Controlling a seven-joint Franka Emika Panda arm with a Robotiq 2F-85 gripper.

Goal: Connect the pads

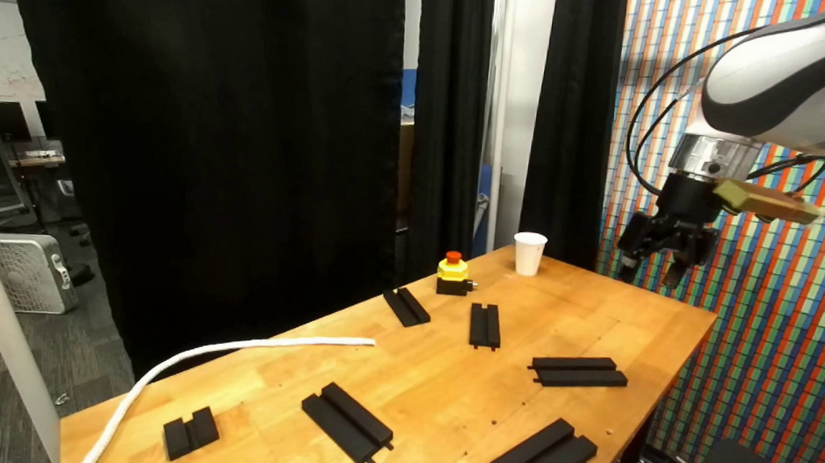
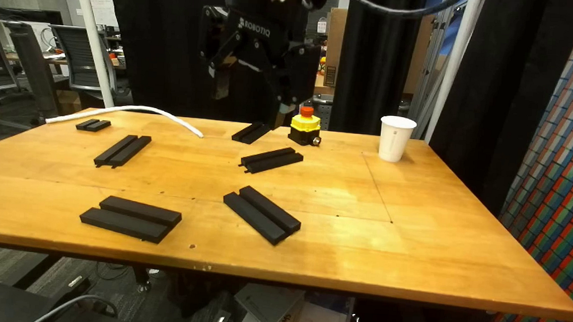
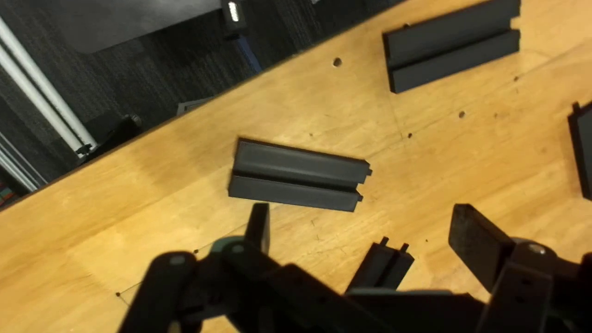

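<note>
Several flat black ridged pads lie apart on the wooden table. In an exterior view they are a short blocky pad (image 1: 190, 434), a longer pad (image 1: 347, 424) with end prongs, a near-edge pad (image 1: 538, 457), a right pad (image 1: 579, 375), a middle pad (image 1: 485, 326) and a far-edge pad (image 1: 406, 307). My gripper (image 1: 652, 273) is open and empty, above the table, also in an exterior view (image 2: 250, 101). In the wrist view its fingers (image 3: 360, 217) are wide apart. The right pad (image 3: 299, 171) lies beyond them; the middle pad (image 3: 381, 266) is partly hidden by the gripper.
A yellow and black emergency stop with a red button (image 1: 453, 273) and a white paper cup (image 1: 528, 254) stand at the table's far side. A white cord (image 1: 234, 344) lies along the far left edge. Black curtains (image 1: 210, 140) hang behind the table (image 2: 410, 258).
</note>
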